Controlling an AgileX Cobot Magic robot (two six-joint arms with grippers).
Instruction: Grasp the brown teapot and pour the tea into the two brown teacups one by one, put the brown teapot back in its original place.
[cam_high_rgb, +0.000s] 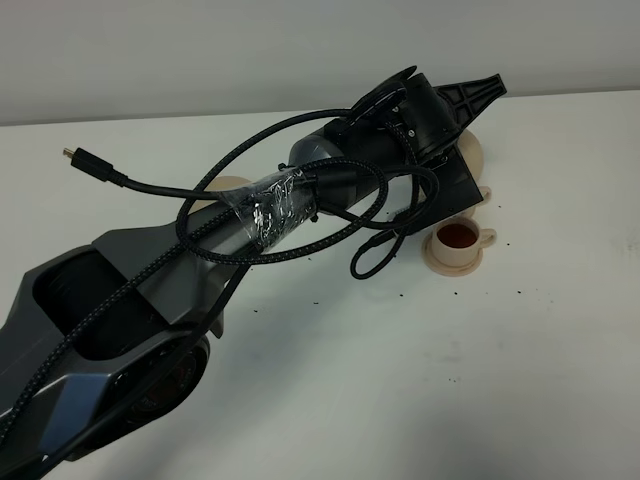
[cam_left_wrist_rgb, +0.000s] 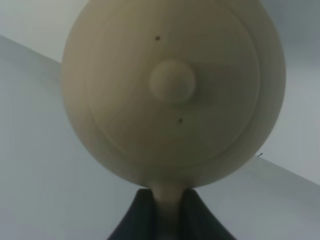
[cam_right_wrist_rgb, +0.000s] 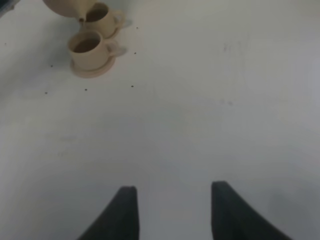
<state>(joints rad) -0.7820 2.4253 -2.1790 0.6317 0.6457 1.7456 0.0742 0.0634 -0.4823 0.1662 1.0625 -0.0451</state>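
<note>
Exterior high view: the left arm (cam_high_rgb: 270, 215) is reaching across the white table (cam_high_rgb: 400, 380) toward the far right, its cables looping over it.
Near teacup (cam_high_rgb: 458, 240): it is sitting on its saucer (cam_high_rgb: 452, 264) and holding dark reddish-brown tea.
Far teacup (cam_high_rgb: 480, 195): only a sliver of it is showing behind the arm's wrist; its contents are hidden here.
Brown teapot (cam_high_rgb: 470, 150): a pale tan curve is peeking out just behind the gripper hardware, above the far teacup.

Left wrist view: the brown teapot (cam_left_wrist_rgb: 172, 90) is filling the picture, lid knob (cam_left_wrist_rgb: 172, 82) facing the camera.
Left gripper (cam_left_wrist_rgb: 169, 207): its dark fingers (cam_left_wrist_rgb: 135, 217) are clenching the teapot's handle between them.

Right wrist view: the right gripper (cam_right_wrist_rgb: 170, 210) is hanging over bare table (cam_right_wrist_rgb: 210, 100), fingers (cam_right_wrist_rgb: 122, 210) spread apart and gripping nothing.
Two brown teacups (cam_right_wrist_rgb: 92, 37): they are standing just beside each other on saucers, well apart from this gripper.
Nearer cup (cam_right_wrist_rgb: 87, 47): it is holding brown liquid.
Farther cup (cam_right_wrist_rgb: 101, 19): the teapot's spout (cam_right_wrist_rgb: 80, 15) is tipping down over its rim; dark liquid is showing inside.
</note>
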